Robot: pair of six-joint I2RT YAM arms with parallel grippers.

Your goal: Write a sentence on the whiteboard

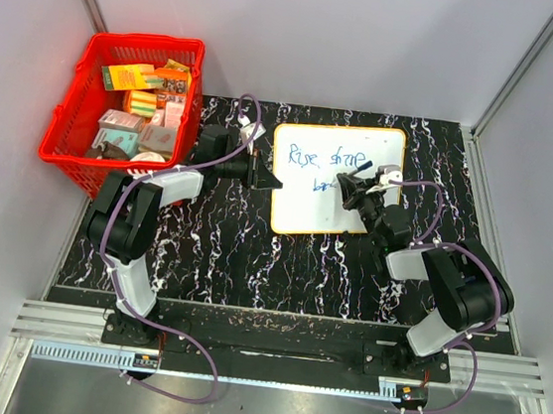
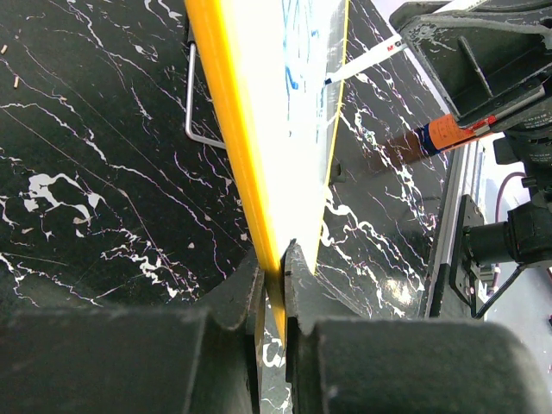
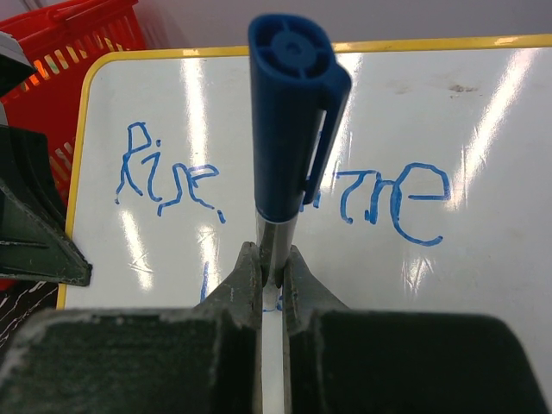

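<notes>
The whiteboard (image 1: 307,205) stands tilted over the black marbled table, white with a yellow rim. Blue marker words (image 1: 330,159) reading about "Rise shine" run along its top, and the start of a second line (image 1: 321,185) sits below. My left gripper (image 1: 272,180) is shut on the board's left rim (image 2: 241,155). My right gripper (image 1: 349,187) is shut on a blue marker (image 3: 289,138), held over the middle of the board (image 3: 483,259). The marker's cap end points at the camera; its tip is hidden in the right wrist view but shows in the left wrist view (image 2: 366,62).
A red basket (image 1: 83,155) with several small boxes stands at the back left of the table. A wire stand (image 2: 194,112) shows under the board's edge. Grey walls enclose the table on three sides.
</notes>
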